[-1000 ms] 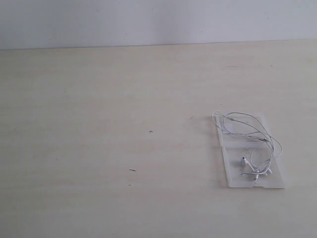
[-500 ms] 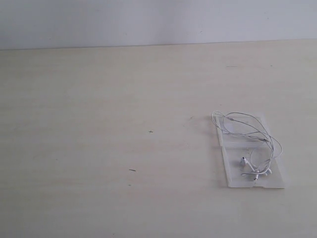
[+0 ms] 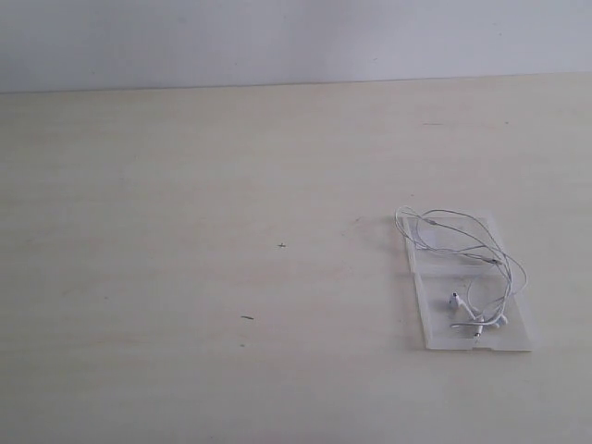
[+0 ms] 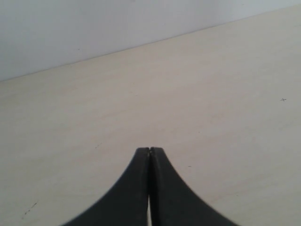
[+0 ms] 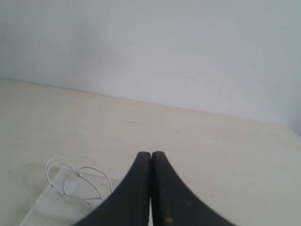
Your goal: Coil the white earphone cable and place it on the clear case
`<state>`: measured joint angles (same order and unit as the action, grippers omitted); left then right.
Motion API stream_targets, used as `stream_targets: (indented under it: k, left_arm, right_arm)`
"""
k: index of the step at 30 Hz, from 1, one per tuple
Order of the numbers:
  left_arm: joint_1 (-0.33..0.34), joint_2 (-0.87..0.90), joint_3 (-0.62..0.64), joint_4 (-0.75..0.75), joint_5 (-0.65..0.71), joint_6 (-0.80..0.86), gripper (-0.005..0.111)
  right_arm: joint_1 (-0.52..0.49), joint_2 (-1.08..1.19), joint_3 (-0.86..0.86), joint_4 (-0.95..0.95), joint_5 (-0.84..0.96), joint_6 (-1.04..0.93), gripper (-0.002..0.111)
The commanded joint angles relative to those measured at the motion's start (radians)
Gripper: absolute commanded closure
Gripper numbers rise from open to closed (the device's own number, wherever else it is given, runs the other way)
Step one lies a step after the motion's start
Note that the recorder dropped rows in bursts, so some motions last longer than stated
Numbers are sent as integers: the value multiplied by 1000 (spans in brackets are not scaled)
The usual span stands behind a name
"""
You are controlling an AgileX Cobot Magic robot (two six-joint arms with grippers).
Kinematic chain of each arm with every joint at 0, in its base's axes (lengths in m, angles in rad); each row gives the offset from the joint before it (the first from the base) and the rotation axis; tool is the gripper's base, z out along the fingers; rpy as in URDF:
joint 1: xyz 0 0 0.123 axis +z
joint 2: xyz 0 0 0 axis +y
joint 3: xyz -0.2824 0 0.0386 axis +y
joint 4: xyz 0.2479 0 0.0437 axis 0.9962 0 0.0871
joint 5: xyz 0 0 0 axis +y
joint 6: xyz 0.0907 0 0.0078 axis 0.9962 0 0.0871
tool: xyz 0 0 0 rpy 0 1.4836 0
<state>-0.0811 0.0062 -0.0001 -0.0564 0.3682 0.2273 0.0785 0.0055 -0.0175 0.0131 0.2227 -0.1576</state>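
The clear case lies flat on the right part of the table, its two halves spread open. The white earphone cable rests on it in loose loops, with the two earbuds on the nearer half and one loop hanging over the far left corner. Neither arm shows in the exterior view. My left gripper is shut and empty above bare table. My right gripper is shut and empty too; the cable and part of the case lie beside it, apart from the fingers.
The pale wooden table runs to a light wall at the back. A few small dark specks mark its surface left of the case.
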Motion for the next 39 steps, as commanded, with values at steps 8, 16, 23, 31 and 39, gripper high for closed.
stream_targets:
  k: [8,16,23,31,39]
  left_arm:
    - [1,-6,0,-7,-4,3,107]
    - [1,-6,0,-7,-4,3,107]
    - [1,-6,0,-7,-4,3,107]
    - [1,-6,0,-7,-4,3,107]
    - [1,-6,0,-7,-4,3,107]
  right_arm:
    - [-9,-6,17,-4,-8,83,108]
    - [-9,-6,17,-4,-8,83,108]
    - [-9,-6,17,-4,-8,83,108]
    - [-9,-6,17,-4,-8,83,108]
    - [-9,-6,17,-4,-8,83,108]
